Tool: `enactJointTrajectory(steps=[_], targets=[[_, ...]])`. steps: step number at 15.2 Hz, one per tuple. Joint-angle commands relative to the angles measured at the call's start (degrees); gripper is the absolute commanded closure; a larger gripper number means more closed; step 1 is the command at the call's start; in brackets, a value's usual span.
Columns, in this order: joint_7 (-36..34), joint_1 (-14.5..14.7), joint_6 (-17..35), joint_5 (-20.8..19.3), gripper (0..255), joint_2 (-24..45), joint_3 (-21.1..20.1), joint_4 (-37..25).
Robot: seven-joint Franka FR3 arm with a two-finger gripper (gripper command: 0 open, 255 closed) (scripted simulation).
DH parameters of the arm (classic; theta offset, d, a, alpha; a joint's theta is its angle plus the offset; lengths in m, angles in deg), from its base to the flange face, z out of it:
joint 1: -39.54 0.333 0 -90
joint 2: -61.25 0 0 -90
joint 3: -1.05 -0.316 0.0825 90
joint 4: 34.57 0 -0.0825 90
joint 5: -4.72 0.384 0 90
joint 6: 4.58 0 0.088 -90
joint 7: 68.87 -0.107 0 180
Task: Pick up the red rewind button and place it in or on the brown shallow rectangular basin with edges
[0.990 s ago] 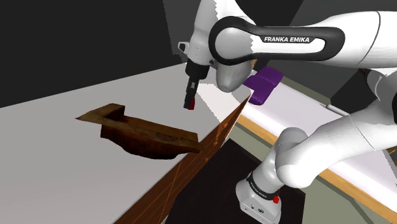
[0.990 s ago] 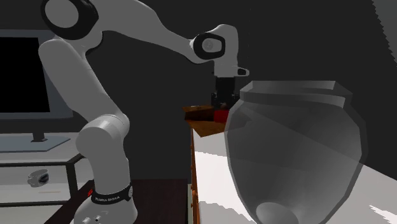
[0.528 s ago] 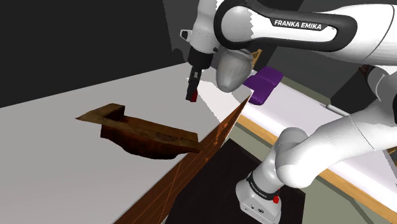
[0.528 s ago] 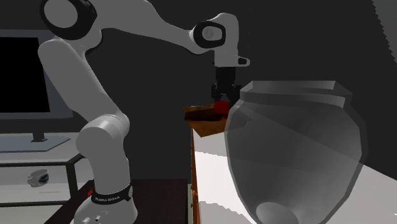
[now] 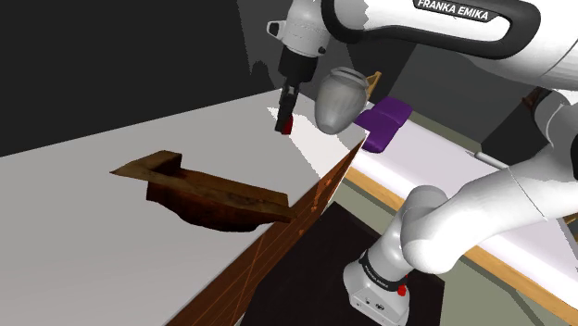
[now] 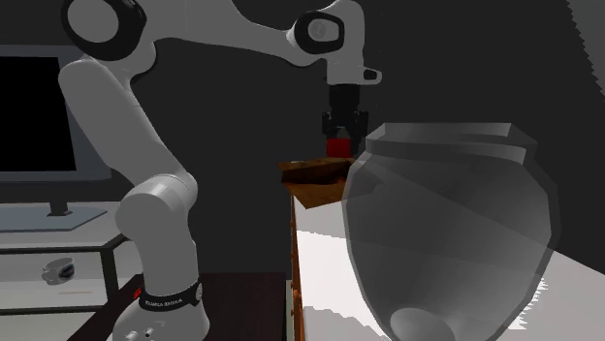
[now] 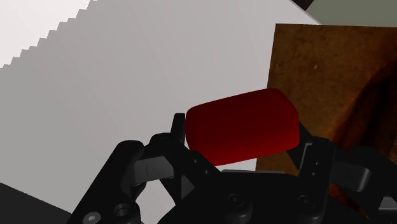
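FRANKA ARM HOLDS BUTTON ALOFT: The white robot arm's all-black hand (image 5: 284, 119) is clamped on a small, dark red, round-edged block of a rewind button (image 5: 283, 125), held in the air in the upper middle of the shoulder view, above the far corner of the pale grey table (image 5: 83, 213) with its wood-grain side. The brown, shallow rectangular basin (image 5: 213, 199) with a flat rim sits near the table's edge at centre left of that view, lower than the hand and well apart from it. In the second exterior view the hand (image 6: 337, 134) hangs at upper middle, the rewind button (image 6: 337, 146) at its tips above the basin (image 6: 312, 172), behind a large translucent grey jar (image 6: 446, 232) at lower right. In the wrist view the 2 fingers (image 7: 178, 130) press against the ends of the rewind button (image 7: 242, 126), with pale table (image 7: 127, 76) and brown basin (image 7: 331, 83) beyond. A purple object (image 5: 384, 120) lies at the shoulder view's upper right.
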Motion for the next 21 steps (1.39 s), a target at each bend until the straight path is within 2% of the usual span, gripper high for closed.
enactJointTrajectory(steps=[1, 4, 12, 19, 21], targets=[[-0.1, 0.0, -1.7, 0.0, 255, 0.1, 0.0, -1.8], [-0.1, 0.0, -3.3, -0.1, 255, 0.4, 0.0, -3.7], [-11.5, 3.5, -2.7, 1.8, 255, 6.3, -8.1, -9.5], [-22.3, 6.6, -2.7, 0.7, 255, 15.1, -15.3, -18.3], [-22.2, 6.6, -1.1, 0.8, 255, 14.9, -15.3, -16.5]])
